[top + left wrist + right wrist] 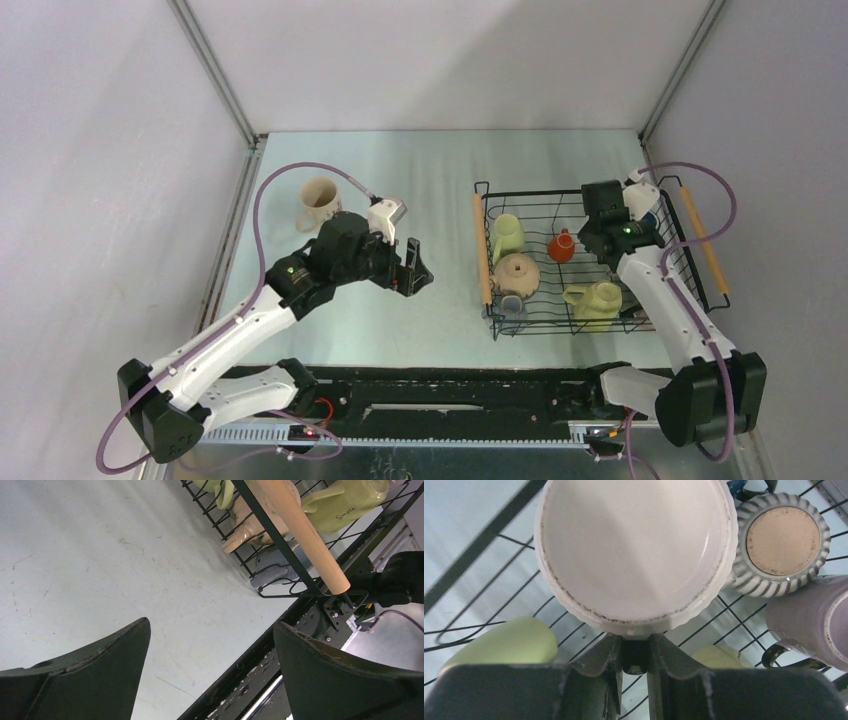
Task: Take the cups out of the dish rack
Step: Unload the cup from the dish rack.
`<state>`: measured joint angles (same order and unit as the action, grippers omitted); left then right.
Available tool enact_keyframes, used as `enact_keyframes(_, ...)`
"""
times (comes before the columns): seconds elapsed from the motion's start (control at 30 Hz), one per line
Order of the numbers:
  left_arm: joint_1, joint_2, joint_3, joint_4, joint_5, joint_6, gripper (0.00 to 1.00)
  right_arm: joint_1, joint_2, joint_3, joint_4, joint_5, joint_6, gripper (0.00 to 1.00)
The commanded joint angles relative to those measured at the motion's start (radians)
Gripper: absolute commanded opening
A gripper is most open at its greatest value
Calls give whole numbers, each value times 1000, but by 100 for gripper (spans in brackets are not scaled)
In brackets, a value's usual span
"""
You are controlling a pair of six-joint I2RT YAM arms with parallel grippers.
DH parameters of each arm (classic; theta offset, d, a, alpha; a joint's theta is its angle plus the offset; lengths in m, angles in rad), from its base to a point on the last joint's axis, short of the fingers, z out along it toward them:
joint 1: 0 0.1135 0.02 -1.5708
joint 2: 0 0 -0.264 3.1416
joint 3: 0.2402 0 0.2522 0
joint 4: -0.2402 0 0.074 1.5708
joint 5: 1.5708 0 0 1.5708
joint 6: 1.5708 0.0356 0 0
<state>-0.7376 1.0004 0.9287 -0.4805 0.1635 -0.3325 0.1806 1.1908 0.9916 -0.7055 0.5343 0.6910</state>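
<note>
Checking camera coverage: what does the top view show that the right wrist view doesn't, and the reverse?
Top only: a cup standing on the table, the open left gripper. Right wrist only: the right gripper shut at an upturned white cup, a ribbed cup, a mauve cup. Both: the rack and yellow-green cups.

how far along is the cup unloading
Early on. Done: one cream cup stands on the table, outside the dish rack. In hand: the right gripper is shut on a white cup over the rack wires; the left gripper is open and empty. Left: the tan cup, orange-red cup, ribbed cup, mauve cup and others in the rack.
</note>
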Motion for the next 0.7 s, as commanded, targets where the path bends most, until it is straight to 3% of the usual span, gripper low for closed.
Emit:
enact_keyframes(0.0,-5,-22,48,37,18,-59,100,31,-98,112,13,11,-37,0)
enact_keyframes(0.4,1,-1,124,185,96,-264,100,171,-198,255,-91,-111,-43,0)
enact_keyframes(0.67,72,72,125,421,233,-443,100,266,-193,395,-104,-200,-46,0)
